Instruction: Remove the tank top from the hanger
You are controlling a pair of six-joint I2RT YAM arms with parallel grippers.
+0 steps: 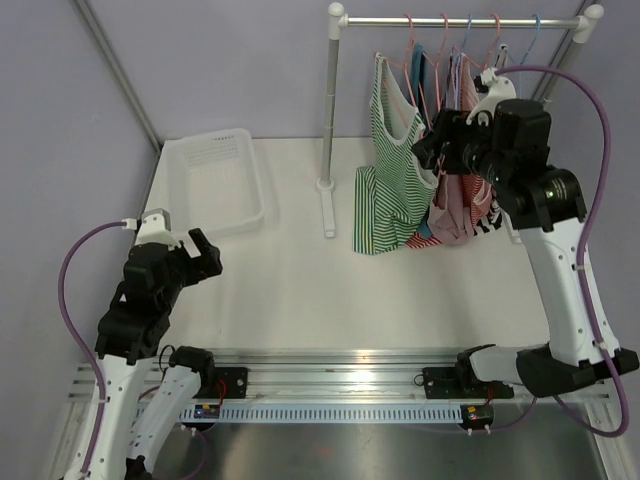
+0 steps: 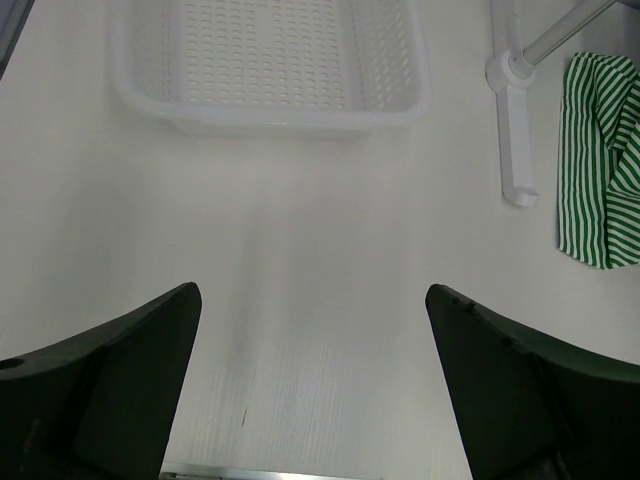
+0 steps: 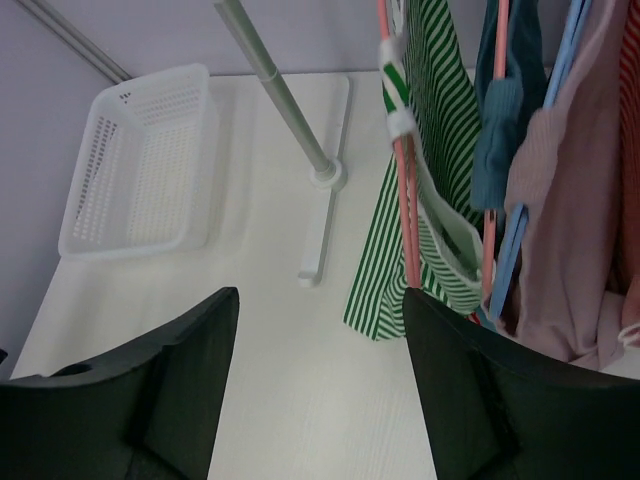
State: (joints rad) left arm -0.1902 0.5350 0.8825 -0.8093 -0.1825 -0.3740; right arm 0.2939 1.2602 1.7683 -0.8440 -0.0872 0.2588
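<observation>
A green-and-white striped tank top (image 1: 385, 185) hangs on a pink hanger (image 1: 412, 55) at the left end of the rack's rail (image 1: 455, 20). It also shows in the right wrist view (image 3: 435, 110) on its pink hanger (image 3: 400, 170), and its hem shows in the left wrist view (image 2: 600, 170). My right gripper (image 1: 432, 150) is raised next to the tank top's right side, open and empty (image 3: 320, 320). My left gripper (image 1: 197, 255) is open and empty (image 2: 312, 320) well above the table at the near left, far from the rack.
A white perforated basket (image 1: 215, 180) stands at the back left of the table. The rack's white post and foot (image 1: 328, 185) stand left of the tank top. More garments, teal (image 3: 505, 100), pink (image 3: 570, 230) and red-striped, hang on further hangers to the right.
</observation>
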